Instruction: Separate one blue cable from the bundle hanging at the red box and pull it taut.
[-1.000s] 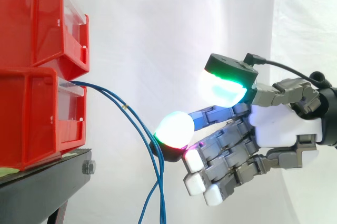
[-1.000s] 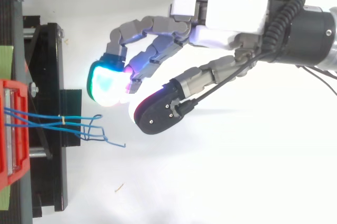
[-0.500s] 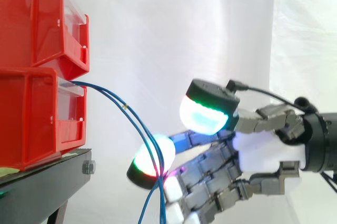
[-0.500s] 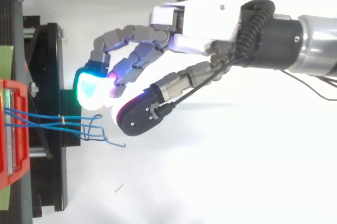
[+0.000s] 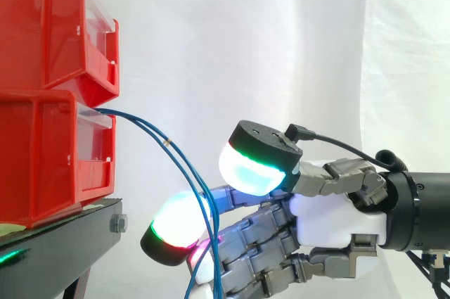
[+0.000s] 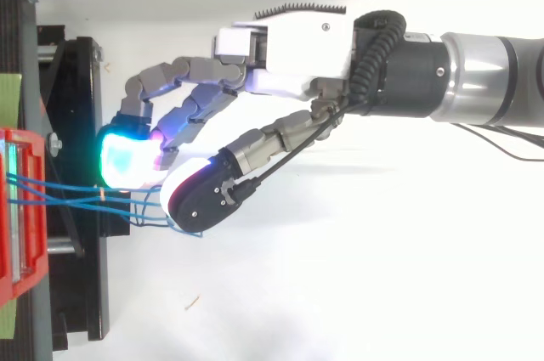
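A bundle of thin blue cables (image 5: 176,155) comes out of the lower red bin (image 5: 42,158) and droops down to the right, held together by a small yellowish tie (image 5: 167,143). The hand (image 5: 337,218) reaches in from the right, low beside the stand. Its fingers are relaxed and spread. One glowing green-white fingertip (image 5: 174,227) lies behind the hanging cables, which cross in front of it. The thumb pad (image 5: 254,167) hovers above and to the right, apart from the cables. From above, the hand (image 6: 289,47) has its tips over the cables' loose ends (image 6: 144,212).
A second red bin (image 5: 49,24) is stacked on the lower one. Both rest on a black stand (image 5: 60,246) at the left. A white curtain hangs behind. A small scrap (image 6: 193,301) lies on the white floor.
The hand has moved left and down toward the bins. Its fingertip went from right of the cables to behind them, and the thumb now sits over the cable ends.
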You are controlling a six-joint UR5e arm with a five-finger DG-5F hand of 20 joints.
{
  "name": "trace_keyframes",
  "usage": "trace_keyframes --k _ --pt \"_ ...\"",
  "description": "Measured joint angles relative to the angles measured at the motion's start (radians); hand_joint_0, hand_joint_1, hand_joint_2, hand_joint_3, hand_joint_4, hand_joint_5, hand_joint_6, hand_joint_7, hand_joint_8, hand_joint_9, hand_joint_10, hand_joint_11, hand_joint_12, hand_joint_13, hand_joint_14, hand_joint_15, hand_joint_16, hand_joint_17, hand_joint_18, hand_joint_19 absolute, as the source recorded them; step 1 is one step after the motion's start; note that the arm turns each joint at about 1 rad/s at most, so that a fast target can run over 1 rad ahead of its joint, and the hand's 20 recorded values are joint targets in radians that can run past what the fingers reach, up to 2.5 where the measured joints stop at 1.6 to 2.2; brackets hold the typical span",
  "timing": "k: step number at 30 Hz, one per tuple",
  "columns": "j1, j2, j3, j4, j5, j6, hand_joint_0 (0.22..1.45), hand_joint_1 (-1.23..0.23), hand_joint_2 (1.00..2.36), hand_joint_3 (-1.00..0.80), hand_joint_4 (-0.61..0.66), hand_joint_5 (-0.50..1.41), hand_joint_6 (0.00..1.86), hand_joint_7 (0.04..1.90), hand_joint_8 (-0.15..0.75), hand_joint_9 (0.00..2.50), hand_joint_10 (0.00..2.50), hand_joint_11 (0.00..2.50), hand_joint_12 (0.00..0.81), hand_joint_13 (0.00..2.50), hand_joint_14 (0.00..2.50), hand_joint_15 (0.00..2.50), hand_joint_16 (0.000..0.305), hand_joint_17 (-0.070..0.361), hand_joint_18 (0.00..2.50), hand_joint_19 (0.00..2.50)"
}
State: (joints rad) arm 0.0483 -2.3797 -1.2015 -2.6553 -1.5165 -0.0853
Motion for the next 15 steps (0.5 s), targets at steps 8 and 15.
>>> trace_keyframes --k 8,15 --pt "0.006 -0.002 0.0 0.04 -0.016 -0.001 0.59 -0.63 1.0 -0.48 0.28 -0.18 0.5 1.01 0.345 0.7 0.01 0.64 0.415 0.65 0.01 0.36 0.054 0.122 0.66 0.44" --pt "0.008 -0.002 0.002 0.06 -0.033 0.005 0.59 -0.63 1.0 -0.48 0.29 -0.18 0.5 1.01 0.345 0.7 0.01 0.63 0.413 0.66 0.01 0.37 0.053 0.12 0.68 0.45"
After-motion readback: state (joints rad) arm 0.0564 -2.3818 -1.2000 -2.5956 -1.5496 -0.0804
